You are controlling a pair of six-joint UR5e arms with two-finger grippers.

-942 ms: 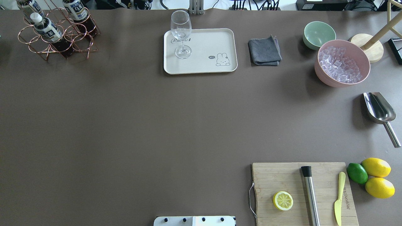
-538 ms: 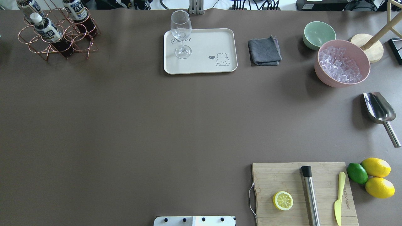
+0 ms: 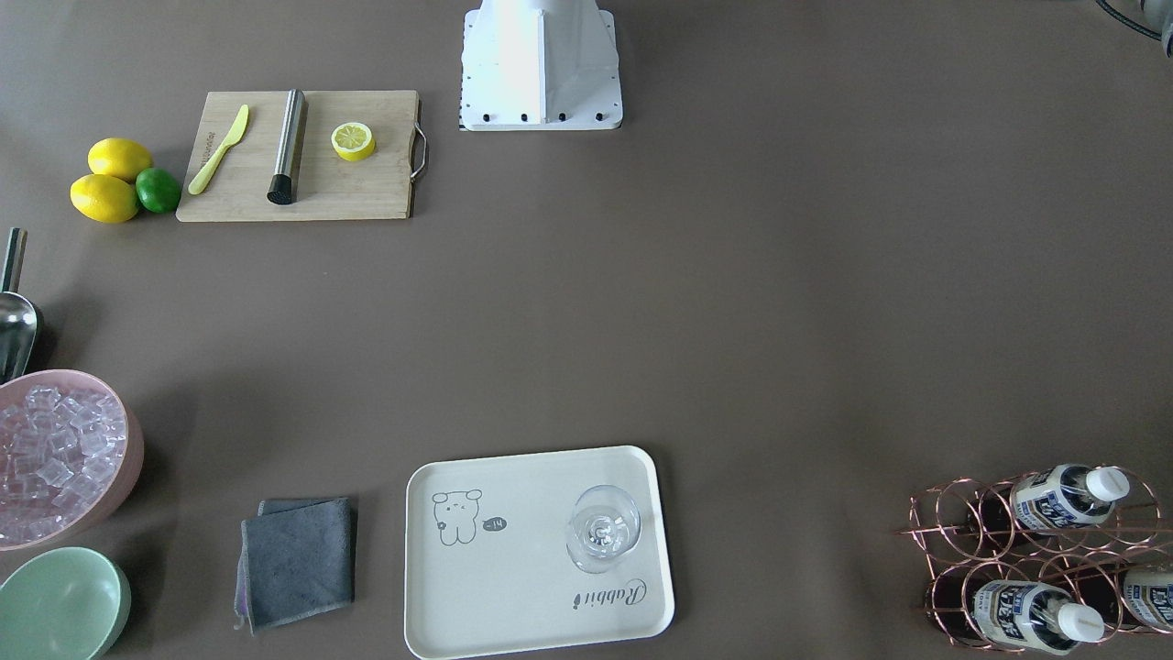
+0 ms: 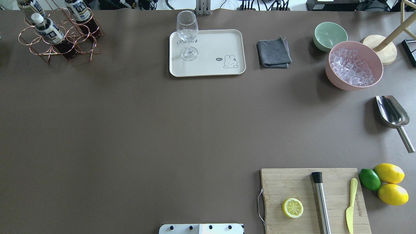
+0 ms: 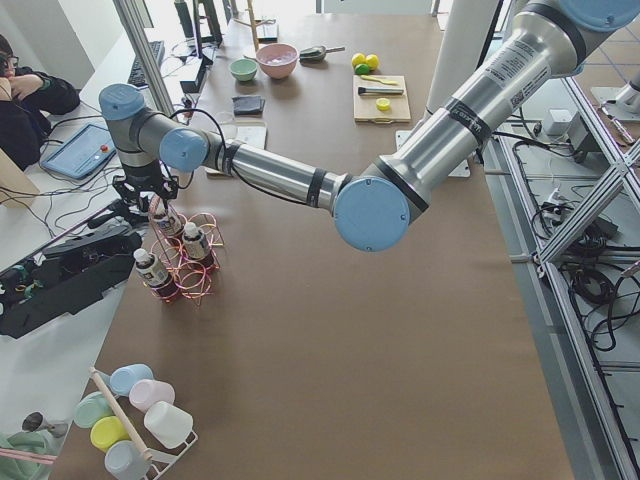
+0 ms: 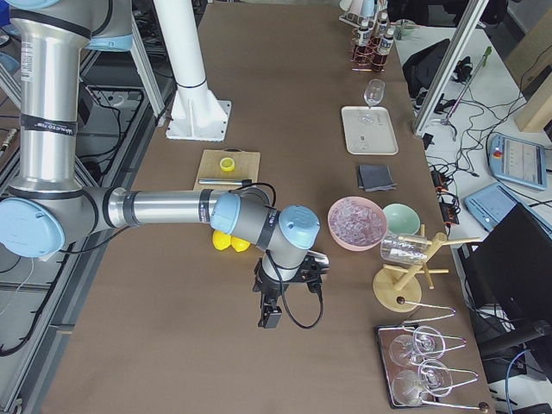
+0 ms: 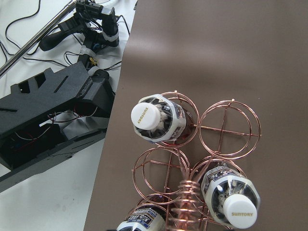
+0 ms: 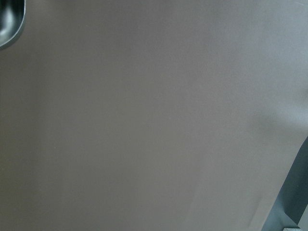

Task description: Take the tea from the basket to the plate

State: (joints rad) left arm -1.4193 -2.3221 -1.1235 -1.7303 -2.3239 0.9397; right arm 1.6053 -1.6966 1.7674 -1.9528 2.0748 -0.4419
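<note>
Three tea bottles stand in the copper wire basket [image 4: 78, 45] at the table's far left corner; the nearest one [image 4: 48, 29] has a white cap. The left wrist view looks straight down on a bottle [image 7: 156, 118] in the basket [image 7: 199, 127], with no fingers in view. In the exterior left view my left gripper [image 5: 150, 198] hangs just above the bottles [image 5: 165, 222]; I cannot tell if it is open. The cream plate [image 4: 211, 48] holds only a stemmed glass [image 4: 187, 35]. My right gripper [image 6: 269, 317] hovers over bare table far from the basket; I cannot tell its state.
A grey cloth [image 4: 273, 53], a green bowl [image 4: 330, 35] and a pink bowl of ice [image 4: 353, 65] lie right of the plate. A metal scoop [image 4: 393, 112], a cutting board [image 4: 292, 185] with tools, lemons and a lime sit on the right.
</note>
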